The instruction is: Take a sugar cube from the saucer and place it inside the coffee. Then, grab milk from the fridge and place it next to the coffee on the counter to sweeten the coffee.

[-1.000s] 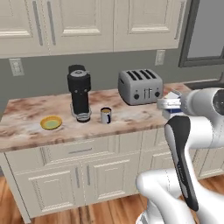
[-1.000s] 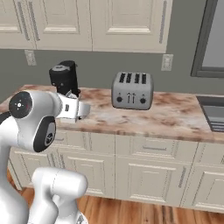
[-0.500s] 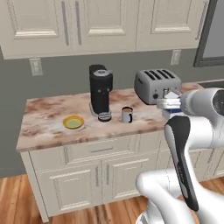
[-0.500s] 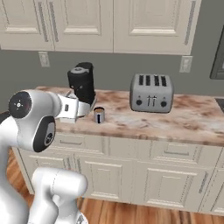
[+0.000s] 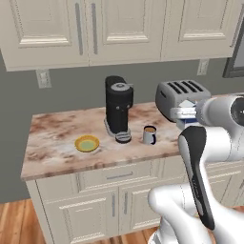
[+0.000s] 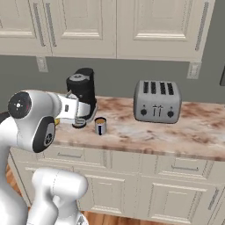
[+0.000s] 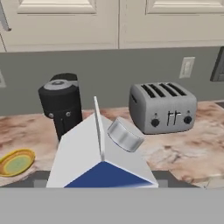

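Counting one mug [image 5: 149, 135], one saucer [image 5: 87, 143], seemingly empty.

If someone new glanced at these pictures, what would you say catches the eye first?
Probably the milk, looming large in the hand view, carried in the pincer above the counter's front edge. Next, the tall black coffee machine at mid-counter, with the coffee beside it, the saucer to its left and the toaster further right.
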Robot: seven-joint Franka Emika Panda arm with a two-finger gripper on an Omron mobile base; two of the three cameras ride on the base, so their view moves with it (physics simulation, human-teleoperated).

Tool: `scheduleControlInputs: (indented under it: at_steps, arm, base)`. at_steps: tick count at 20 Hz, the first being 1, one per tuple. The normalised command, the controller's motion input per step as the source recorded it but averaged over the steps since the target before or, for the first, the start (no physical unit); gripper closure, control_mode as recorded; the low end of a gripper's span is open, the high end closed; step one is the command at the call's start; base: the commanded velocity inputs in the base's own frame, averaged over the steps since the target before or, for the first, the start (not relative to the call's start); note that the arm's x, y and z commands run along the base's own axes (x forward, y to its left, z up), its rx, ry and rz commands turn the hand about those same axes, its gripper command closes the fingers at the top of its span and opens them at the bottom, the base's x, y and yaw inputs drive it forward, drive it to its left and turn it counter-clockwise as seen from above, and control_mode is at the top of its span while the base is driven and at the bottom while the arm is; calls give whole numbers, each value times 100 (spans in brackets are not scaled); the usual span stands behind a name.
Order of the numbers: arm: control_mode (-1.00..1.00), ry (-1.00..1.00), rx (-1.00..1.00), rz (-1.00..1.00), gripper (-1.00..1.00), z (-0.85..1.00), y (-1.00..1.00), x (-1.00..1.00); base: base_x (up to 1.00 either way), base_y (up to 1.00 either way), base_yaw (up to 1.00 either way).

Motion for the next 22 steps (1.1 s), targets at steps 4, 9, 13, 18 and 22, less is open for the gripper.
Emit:
scheduleControlInputs:
  at_steps: [4, 9, 13, 18, 22]
  arm:
    - [100, 0, 0, 0, 100, 0, 0, 0]
    - [100, 0, 0, 0, 100, 0, 0, 0]
    - [100, 0, 0, 0, 100, 0, 0, 0]
    - [-100, 2, 1, 5, 100, 0, -27, 10]
    - [-100, 11, 9, 20, 100, -1, -78, 15]
  base:
    - [40, 0, 0]
    - [41, -2, 0]
    - [34, -9, 0]
    - [13, -9, 1]
    - [0, 0, 0]
